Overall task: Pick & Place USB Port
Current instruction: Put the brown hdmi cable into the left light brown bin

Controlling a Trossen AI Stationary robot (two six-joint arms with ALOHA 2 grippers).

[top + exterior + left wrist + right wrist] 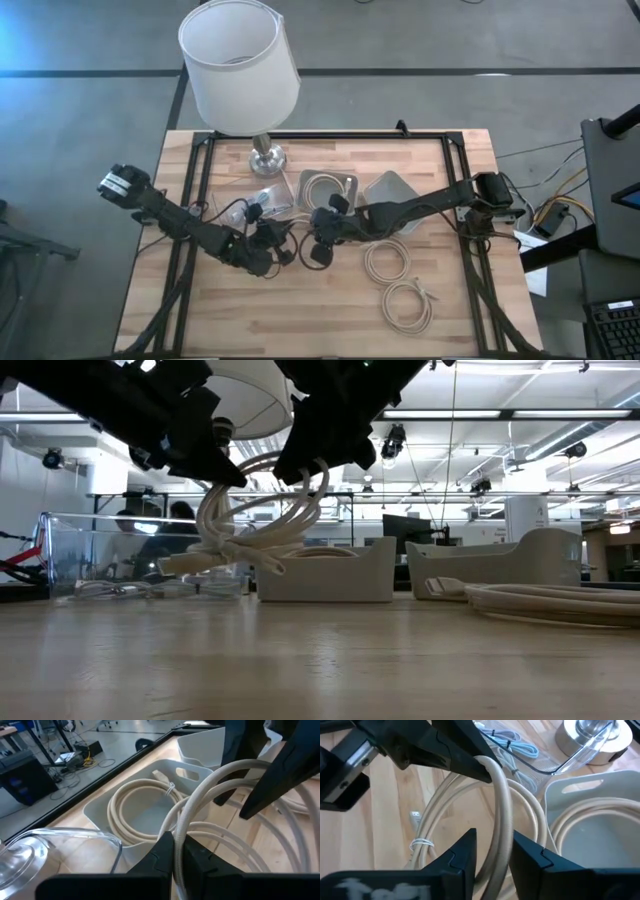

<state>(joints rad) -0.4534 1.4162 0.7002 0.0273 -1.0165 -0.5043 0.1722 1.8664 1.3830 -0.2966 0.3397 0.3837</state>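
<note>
Between the two dark fingers of my right gripper, low centre of the right wrist view, runs one strand of the coiled USB cable; the fingers stand on either side of it, and I cannot tell whether they press it yet. My left gripper is clenched on another strand of the same coil, at bottom centre of the left wrist view.

Location of the task item: the coil hangs clear of the table, left of centre in the low view, between both grippers. Its plug end and a thin tie show at lower left of the right wrist view.

Surroundings: a pale tray already holding a coiled cable lies just beyond the grippers in the upper middle of the high view, with a second pale tray to its right. A clear container sits left of them. A lamp stands at top centre. Two spare coils lie at lower right.

Hazards, as judged:
- Both grippers share one coil. Moving apart would tension the loops, which could slip through the grip or pull out of shape.
- Releasing the left grip before the right has closed would drop the coil.
- Hanging loops may snag the tray rim or clear container during transfer.
</note>
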